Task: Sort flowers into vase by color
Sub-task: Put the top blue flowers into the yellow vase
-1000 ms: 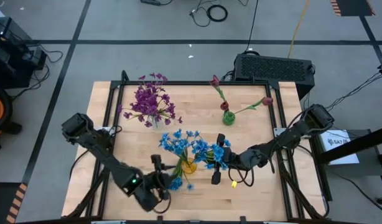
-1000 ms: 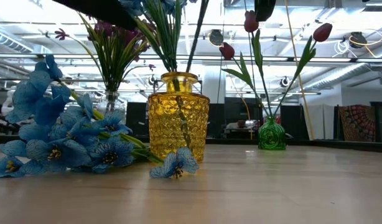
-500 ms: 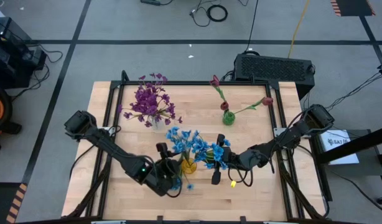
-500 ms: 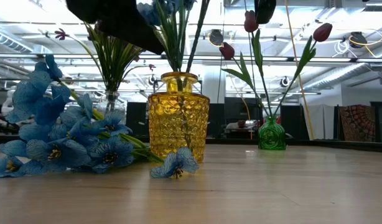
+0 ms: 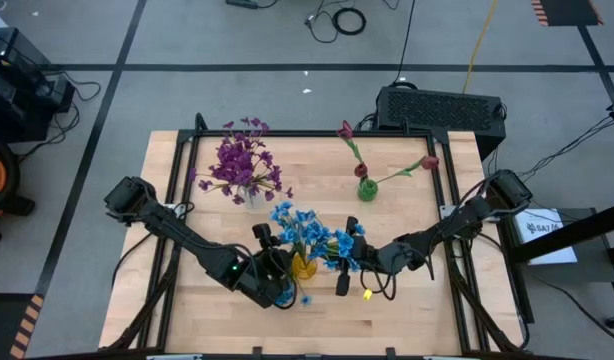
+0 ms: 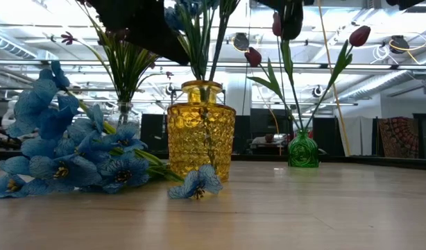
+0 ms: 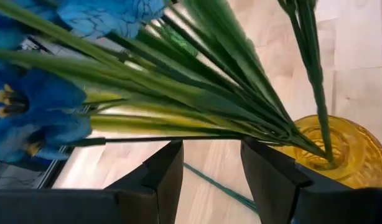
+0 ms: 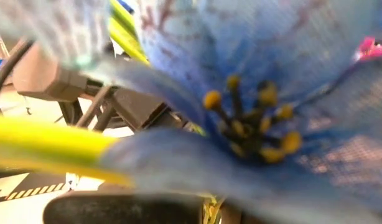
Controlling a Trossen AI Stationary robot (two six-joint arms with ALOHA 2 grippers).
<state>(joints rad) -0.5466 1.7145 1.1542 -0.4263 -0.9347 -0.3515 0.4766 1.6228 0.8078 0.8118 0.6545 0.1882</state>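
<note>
A yellow glass vase [image 5: 303, 266] [image 6: 200, 132] stands mid-table with blue flowers [image 5: 305, 228] in it. More blue flowers [image 6: 67, 160] lie on the table by its near-left side, with one blossom [image 6: 196, 184] in front of the vase. My left gripper [image 5: 275, 272] [image 7: 211, 146] is open just left of the vase, under the leaning green stems [image 7: 197, 99], touching nothing. My right gripper [image 5: 349, 268] sits right of the vase among blue blossoms [image 5: 349, 248]. One blossom [image 8: 253, 112] fills its wrist view.
Purple flowers in a clear vase [image 5: 243, 172] stand far left. Red tulips in a green vase [image 5: 365, 188] [image 6: 303, 149] stand far right. A thin green stem [image 7: 209, 183] lies on the wood between my left fingers. Bare table stretches toward the near edge and the right side.
My left gripper has moved from the near edge up to the yellow vase's left side, coming in under the blue flowers' stems. My right gripper has come down slightly. The flowers on the table have stayed put.
</note>
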